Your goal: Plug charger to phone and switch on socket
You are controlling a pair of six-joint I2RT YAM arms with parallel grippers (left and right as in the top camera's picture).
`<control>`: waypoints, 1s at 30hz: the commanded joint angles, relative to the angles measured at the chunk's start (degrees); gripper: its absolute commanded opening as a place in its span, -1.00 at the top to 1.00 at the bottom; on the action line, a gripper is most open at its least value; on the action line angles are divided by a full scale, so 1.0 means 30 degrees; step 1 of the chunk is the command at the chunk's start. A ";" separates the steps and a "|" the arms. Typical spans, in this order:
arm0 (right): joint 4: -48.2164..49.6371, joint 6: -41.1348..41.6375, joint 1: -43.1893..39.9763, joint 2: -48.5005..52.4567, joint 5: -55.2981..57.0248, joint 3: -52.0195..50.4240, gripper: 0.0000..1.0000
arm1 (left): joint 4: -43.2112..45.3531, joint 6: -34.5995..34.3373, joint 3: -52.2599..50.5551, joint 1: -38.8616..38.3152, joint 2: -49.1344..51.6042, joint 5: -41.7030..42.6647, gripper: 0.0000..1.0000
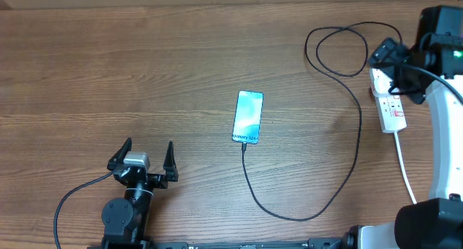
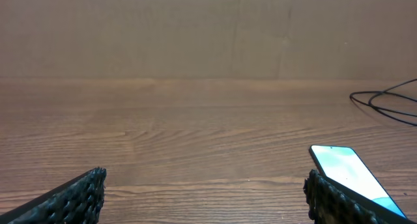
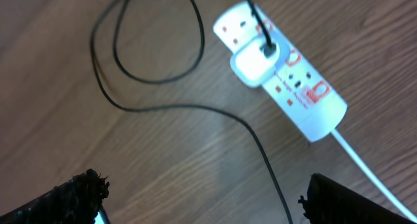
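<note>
The left fingers (image 2: pixel 78 198) and the right fingers (image 3: pixel 71 198) stand spread wide, empty. The slim blue-screened phone (image 1: pixel 247 116) lies mid-surface (image 1: pixel 108 61). The thin black charger cable (image 1: pixel 359 133) meets its near edge and loops to the white power strip (image 1: pixel 391 111) near the right fingers.

Overhead looks straight down on whole table (image 1: pixel 145 61); left wrist low, level across it — shares phone (image 2: pixel 345 172) with overhead; right wrist close above socket (image 3: pixel 309 103), tilted down

A lab bench: wood-grain table (image 1: pixel 145 61) with cardboard backdrop (image 2: pixel 195 28).
</note>
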 commanded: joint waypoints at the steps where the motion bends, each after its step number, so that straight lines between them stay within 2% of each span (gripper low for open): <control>1: 0.0015 -0.0138 0.0087 -0.0386 0.0007 -0.0976 -1.00 | -0.0036 0.0423 -0.0073 0.0124 -0.0219 -0.0262 -0.99; 14: 0.0007 -0.0138 0.0095 -0.0648 0.0007 -0.5085 -1.00 | -0.0036 0.0423 -0.0066 0.0124 -0.0219 -0.0262 -0.99; 30: 0.0022 -0.0138 0.0095 -0.2987 0.0007 -0.5355 -1.00 | -0.0044 0.0423 -0.0073 0.0124 -0.0219 -0.0262 -0.99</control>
